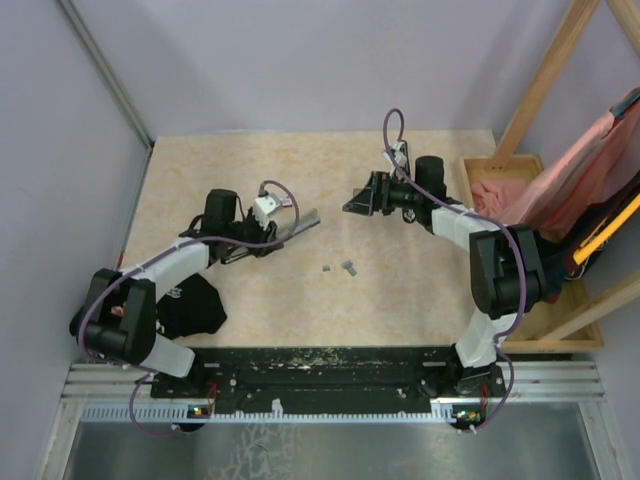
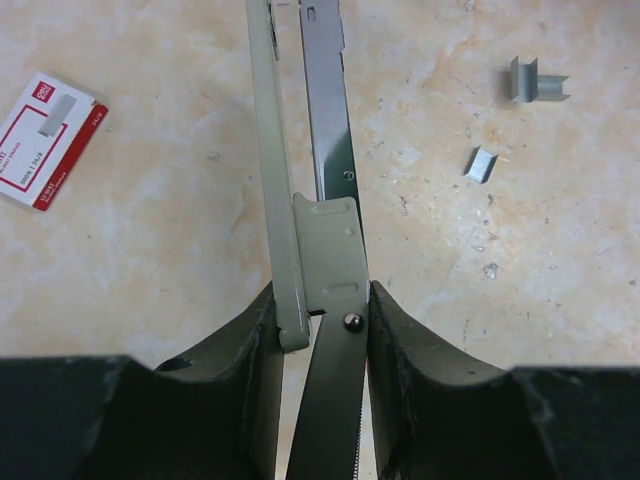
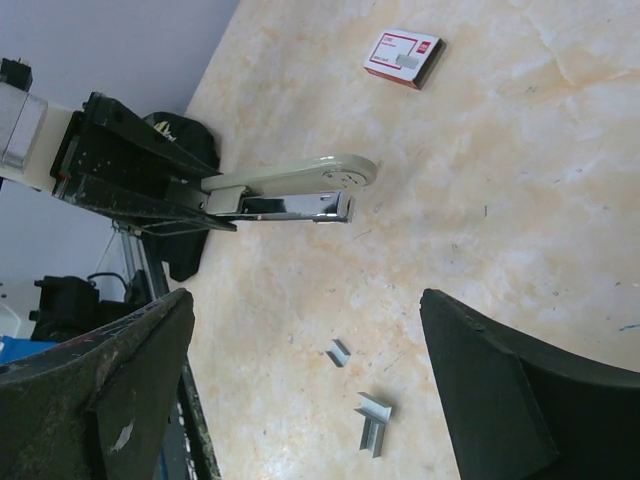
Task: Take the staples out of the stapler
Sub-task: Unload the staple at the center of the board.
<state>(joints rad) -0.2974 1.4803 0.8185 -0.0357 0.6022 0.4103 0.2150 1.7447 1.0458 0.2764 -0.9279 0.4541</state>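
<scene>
Left gripper pinches the hinge end of the beige stapler, nose pointing toward the right arm — right gripper hangs spread wide, gripping nothing — staples lie loose on the table near that nose, well apart from the red-and-white staple box.
</scene>
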